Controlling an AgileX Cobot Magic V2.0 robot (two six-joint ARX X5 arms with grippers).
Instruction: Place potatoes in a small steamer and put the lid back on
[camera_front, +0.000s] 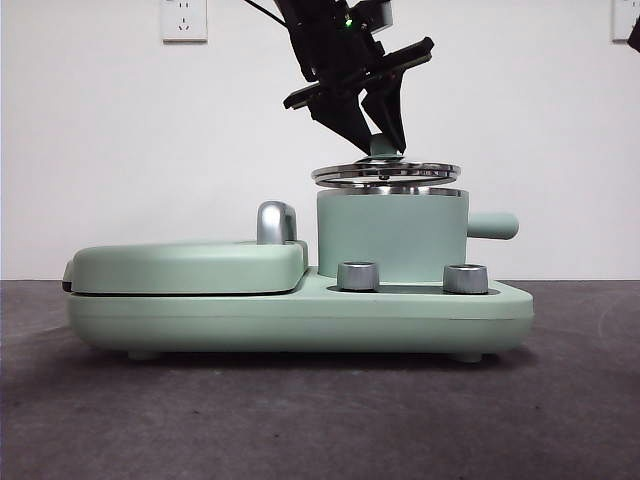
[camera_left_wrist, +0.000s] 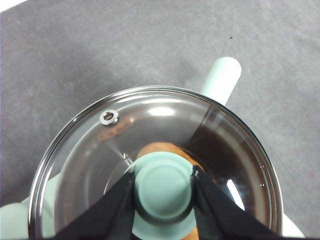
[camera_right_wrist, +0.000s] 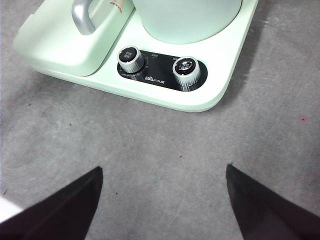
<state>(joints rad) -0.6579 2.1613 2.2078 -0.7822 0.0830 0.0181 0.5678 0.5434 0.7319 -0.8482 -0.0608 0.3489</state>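
A plain white wall (camera_front: 120, 150) carrying a socket plate (camera_front: 184, 19) backs a dark grey table (camera_front: 300, 420), on which a mint-green cooker base (camera_front: 300, 315) stretches from nine o'clock to three o'clock across the front view. At its nine o'clock end lies the flat griddle cover (camera_front: 185, 267) with an upright chrome handle (camera_front: 276, 222). At the three o'clock end stands the small steamer (camera_front: 392, 235), upright, its stubby side handle (camera_front: 492, 225) pointing level toward three o'clock. The lid (camera_front: 385, 173) sits flat and horizontal just above the steamer's steel rim, a thin gap showing between the two, its knob (camera_left_wrist: 162, 187) facing straight up. The left gripper (camera_front: 384, 146) comes down from twelve o'clock, its arm tilted, and its black jaws are clamped on either side of that knob. In the left wrist view the potato (camera_left_wrist: 160, 148) shows through the glass as an orange-brown patch inside the steamer, mostly hidden behind the knob, so its long axis cannot be told. A small steel vent ring (camera_left_wrist: 109, 117) sits near the lid's rim. Two chrome dials (camera_front: 358, 276) stand on the base in front of the steamer. The right gripper (camera_right_wrist: 162, 200) hovers over bare table near those dials, jaws spread wide and holding nothing.
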